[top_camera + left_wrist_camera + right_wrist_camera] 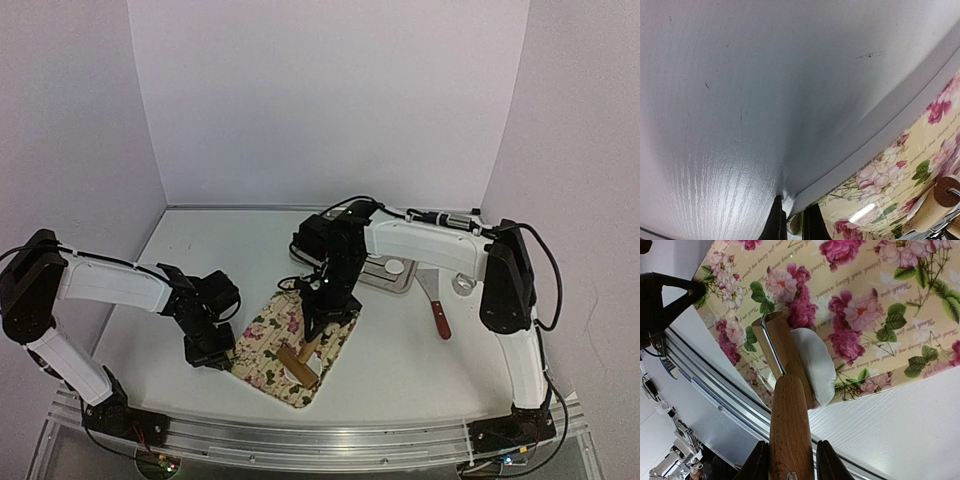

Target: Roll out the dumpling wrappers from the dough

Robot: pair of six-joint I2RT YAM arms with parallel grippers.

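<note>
dumpling wrapper (819,365) under rolling pin (784,357) | right end effector (790,461) clamps it | left end effector (794,223) clamps mat (880,192)

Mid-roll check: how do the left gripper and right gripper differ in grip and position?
The left gripper is pinched shut on the edge of the floral plastic mat; the right gripper clamps the handle of the wooden rolling pin. The left gripper sits low at the mat's left edge; the right gripper is over the mat, its pin's roller on the white dough piece. Both are black, two-fingered, and closed on something.
</note>
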